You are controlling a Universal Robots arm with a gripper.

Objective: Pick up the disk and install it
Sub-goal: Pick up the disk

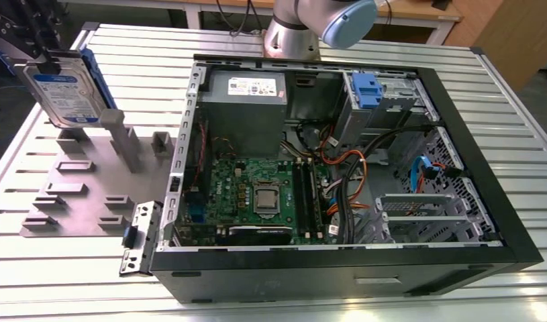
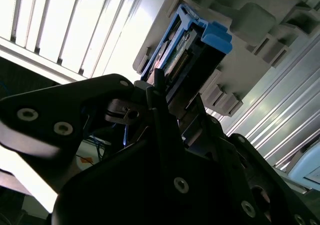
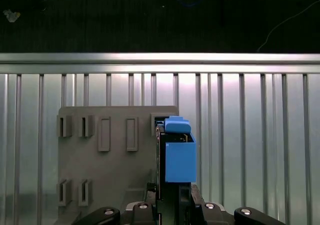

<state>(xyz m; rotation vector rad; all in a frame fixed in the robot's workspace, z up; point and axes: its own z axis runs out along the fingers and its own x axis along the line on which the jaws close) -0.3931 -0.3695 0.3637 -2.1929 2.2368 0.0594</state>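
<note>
I see the disk (image 1: 67,90) far over at the exterior view's left, at about ten o'clock from the open computer case (image 1: 345,275). It stands up on its thin edge. Its white and blue label faces the camera, and a blue rail runs along its far side. The gripper (image 1: 45,64) is at the disk's top corner.

In the first wrist view the gripper (image 3: 172,207) has one finger on each side of the disk (image 3: 180,162), so the jaws are clamped on the disk. In the second wrist view the disk (image 2: 192,50) sticks out past the dark fingers (image 2: 156,97).

At six o'clock from the disk lies the grey stand (image 1: 90,181), a flat plate with small slots and posts. The disk's bottom edge is right over the stand. I cannot tell if the two touch. The stand and the case both sit on the table (image 1: 58,268) of silver slats.

Next comes the case, lying on its side with the lid off. Inside it:
- The grey power box (image 1: 246,87) is at eleven o'clock.
- The green board (image 1: 246,194) is at seven o'clock.
- The orange and black cables (image 1: 345,168) are in the middle.
- The blue tab (image 1: 367,90) is at one o'clock.

The arm (image 1: 291,37) stands at twelve o'clock, just behind the case.
</note>
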